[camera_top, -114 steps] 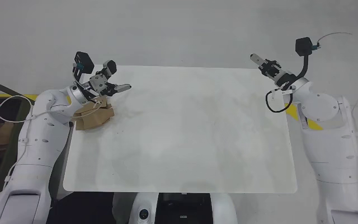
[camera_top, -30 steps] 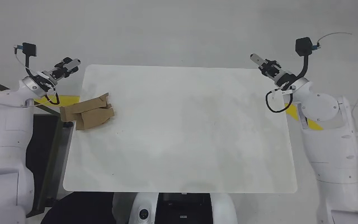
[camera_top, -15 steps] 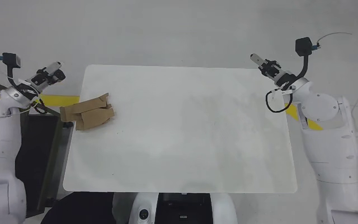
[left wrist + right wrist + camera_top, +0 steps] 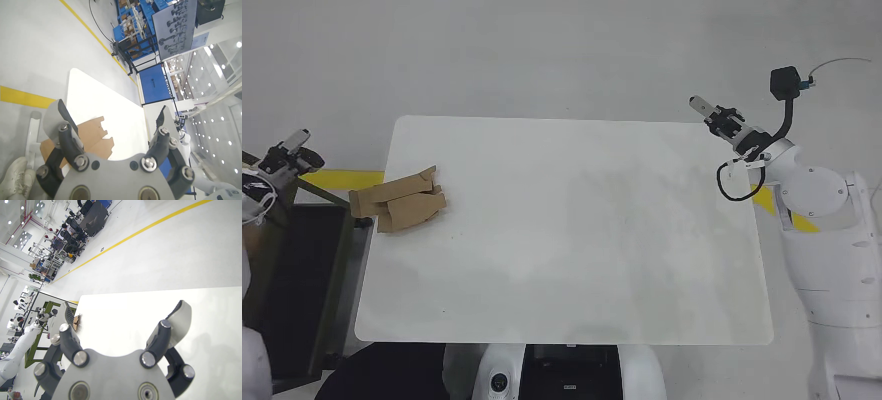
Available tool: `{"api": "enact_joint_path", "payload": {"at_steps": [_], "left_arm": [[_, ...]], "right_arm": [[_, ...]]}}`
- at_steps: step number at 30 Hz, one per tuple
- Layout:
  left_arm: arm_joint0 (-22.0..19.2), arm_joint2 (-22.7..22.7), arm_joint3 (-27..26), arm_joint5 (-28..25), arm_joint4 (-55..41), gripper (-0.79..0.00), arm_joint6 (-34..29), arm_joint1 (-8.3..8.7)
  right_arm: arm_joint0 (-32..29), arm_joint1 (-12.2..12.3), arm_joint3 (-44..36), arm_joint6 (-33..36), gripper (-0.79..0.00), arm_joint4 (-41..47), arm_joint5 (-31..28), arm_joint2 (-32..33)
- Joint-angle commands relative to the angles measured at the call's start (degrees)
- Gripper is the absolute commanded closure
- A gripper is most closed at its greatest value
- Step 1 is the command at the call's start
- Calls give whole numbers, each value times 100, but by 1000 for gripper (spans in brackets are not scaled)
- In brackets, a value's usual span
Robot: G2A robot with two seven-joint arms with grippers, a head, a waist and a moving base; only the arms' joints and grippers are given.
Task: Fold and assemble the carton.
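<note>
We logged the carton as brown cardboard, partly folded and lying low at the left edge of the table, toward the far corner, with one end poking just past the edge. The left gripper hung off the table beyond that left side, well apart from the carton, its fingers spread wide and holding nothing. The right gripper sat near the table's far right corner, fingers spread too, empty, and well apart from the carton on the opposite side.
</note>
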Motion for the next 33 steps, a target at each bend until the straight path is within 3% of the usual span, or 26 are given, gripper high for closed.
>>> {"api": "enact_joint_path", "payload": {"at_steps": [1,9,22,33], "left_arm": [[-30,9,157,27,114,-785,108,19],[-203,300,575,73,974,-785,571,40],[-612,1072,1241,-5,2099,-785,400,-139],[-839,1387,1517,-30,2379,-785,123,-269]], "right_arm": [[0,0,0,0,-785,0,0,0],[0,0,0,0,-785,0,0,0],[0,0,0,0,-785,0,0,0],[0,0,0,0,-785,0,0,0]]}}
